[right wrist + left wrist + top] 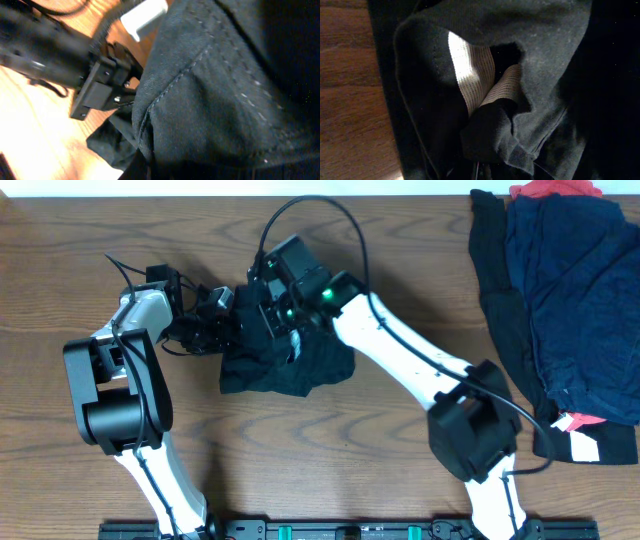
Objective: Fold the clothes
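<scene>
Black shorts [300, 370] lie bunched at the table's middle, and both arms meet at their upper left edge. My left gripper [230, 320] comes in from the left and is shut on the shorts' fabric. In the left wrist view the dark cloth [545, 40] fills the frame, showing its pale striped waistband lining [470, 70]; the jaws are buried under it. My right gripper [275, 315] is shut on the same shorts, whose stitched seam [200, 55] covers the right wrist view. The left arm's black gripper body [95, 85] shows close beside it.
A pile of other clothes sits at the far right: navy blue fabric [575, 290], a black garment [495, 270] and a bit of red [555, 190] at the top edge. Bare wooden table [350, 460] surrounds the shorts.
</scene>
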{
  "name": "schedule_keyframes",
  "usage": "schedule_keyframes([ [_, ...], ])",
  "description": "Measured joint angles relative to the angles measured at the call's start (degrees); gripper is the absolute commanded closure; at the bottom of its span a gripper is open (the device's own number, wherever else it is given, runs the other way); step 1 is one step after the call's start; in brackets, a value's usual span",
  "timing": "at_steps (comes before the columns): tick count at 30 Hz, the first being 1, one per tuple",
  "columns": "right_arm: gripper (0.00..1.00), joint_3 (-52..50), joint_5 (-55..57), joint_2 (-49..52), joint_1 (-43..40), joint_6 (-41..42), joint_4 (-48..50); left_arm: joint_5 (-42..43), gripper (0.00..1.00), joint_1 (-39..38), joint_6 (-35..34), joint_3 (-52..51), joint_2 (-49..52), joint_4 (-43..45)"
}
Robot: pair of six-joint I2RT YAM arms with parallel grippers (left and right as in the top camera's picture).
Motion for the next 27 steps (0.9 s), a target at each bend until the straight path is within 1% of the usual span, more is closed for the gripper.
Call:
schedule_keyframes([
  [1, 0.68, 0.0, 0.11, 0.48, 0.22, 0.72, 0.0, 0.0, 0.94, 0.0, 0.0, 0.0, 0.0, 0.0],
  [2, 0.55, 0.0, 0.31, 0.76, 0.33, 1.11, 0.22, 0.0, 0.94, 0.0, 0.0, 0.0, 0.0, 0.02],
  [3, 0.39, 0.0, 0.39, 0.85, 0.42, 1.09, 0.55, 0.0, 0.94, 0.0, 0.0, 0.0, 0.0, 0.02],
  [4, 0.29, 0.0, 0.46, 0.85, 0.44, 1.2, 0.79, 0.02, 0.95, 0.0, 0.0, 0.0, 0.0, 0.02],
  [5, 0.27, 0.02, 0.52, 0.85, 0.44, 1.33, 1.11, 0.02, 0.94, 0.0, -0.02, 0.0, 0.0, 0.02],
  [10, 0.28, 0.02, 0.07, 0.85, 0.37, 2.1, 1.51, 0.0, 0.94, 0.26, -0.55, 0.0, 0.0, -0.42],
  [14, 0.3, 0.02, -0.72, 0.85, 0.09, 2.21, 1.66, -0.04, 0.94, 1.86, -0.87, 0.11, 0.0, -3.63],
  [15, 0.3, 0.02, -0.81, 0.83, 0.04, 2.21, 1.68, -0.07, 0.89, 2.43, -1.05, 0.17, 0.0, -4.13],
  [18, 0.31, 0.02, -1.14, 0.63, -0.48, 2.32, 1.66, -0.33, 0.55, 4.74, -1.36, 0.76, -0.44, -5.35],
  [19, 0.31, 0.02, -1.22, 0.42, -0.74, 2.32, 1.51, -0.35, 0.26, 5.49, -1.36, 0.85, -0.94, -5.73],
  [20, 0.31, 0.02, -1.31, 0.24, -1.01, 2.32, 1.42, -0.48, 0.19, 6.21, -1.51, 0.9, -1.64, -6.27],
  [23, 0.31, 0.02, -1.44, -1.44, -2.32, 2.34, 0.02, -0.63, 0.07, 8.63, -1.79, 0.94, -5.97, -7.54],
  [25, 0.29, 0.02, -1.53, -2.95, -3.28, 2.21, -1.57, -0.68, 0.02, 9.94, -2.43, 0.98, -9.51, -7.93],
  [26, 0.27, 0.04, -1.57, -3.8, -3.78, 2.12, -2.67, -0.68, 0.0, 10.54, -2.84, 1.07, -11.39, -8.15],
  [27, 0.24, 0.11, -1.62, -4.5, -4.28, 1.92, -3.8, -0.7, 0.02, 10.99, -3.21, 1.11, -13.22, -8.35],
])
